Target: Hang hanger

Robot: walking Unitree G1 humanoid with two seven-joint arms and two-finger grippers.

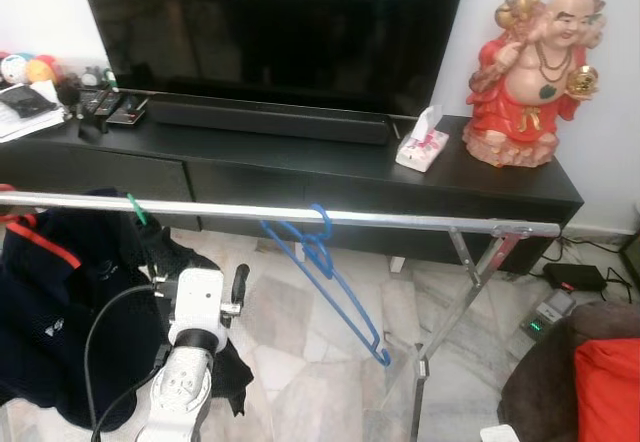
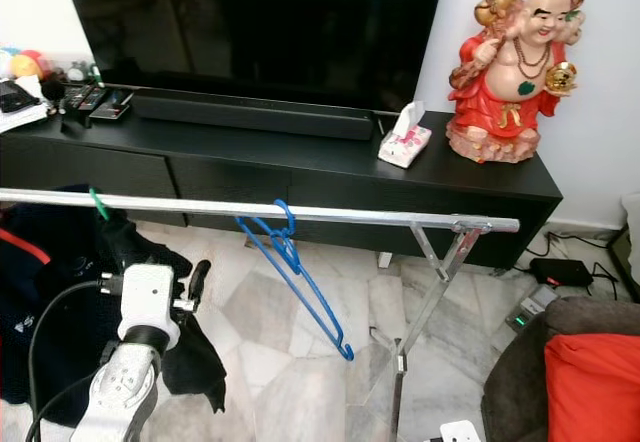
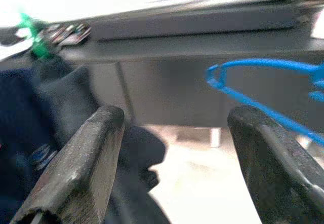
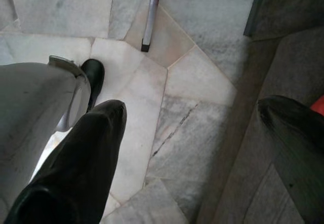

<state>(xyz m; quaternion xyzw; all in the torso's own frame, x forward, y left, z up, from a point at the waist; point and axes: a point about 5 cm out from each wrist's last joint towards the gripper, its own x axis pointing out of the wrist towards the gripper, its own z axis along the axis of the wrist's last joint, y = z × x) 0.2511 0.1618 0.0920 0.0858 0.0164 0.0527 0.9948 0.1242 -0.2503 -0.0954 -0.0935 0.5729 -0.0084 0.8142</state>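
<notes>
A blue plastic hanger [image 1: 322,262] hangs by its hook on the silver rail [image 1: 400,220] of a clothes rack, near the rail's middle, tilted down toward the right. My left arm [image 1: 195,337] is raised below the rail, left of the hanger. My left gripper [image 3: 174,117] is open, nothing between its fingers, with the blue hanger [image 3: 253,82] ahead of it and apart from it. Dark garments [image 1: 60,312] hang on the rail's left part from a green hook [image 1: 135,208]. My right gripper [image 4: 190,110] hangs open over the marble floor.
Behind the rack stands a black TV console [image 1: 300,177] with a TV [image 1: 270,22], a soundbar [image 1: 265,119], a tissue box [image 1: 422,144], remotes [image 1: 110,107] and a red statue [image 1: 528,77]. Crossed rack legs [image 1: 450,312] stand at right. A dark sofa with a red cushion [image 1: 605,387] is at lower right.
</notes>
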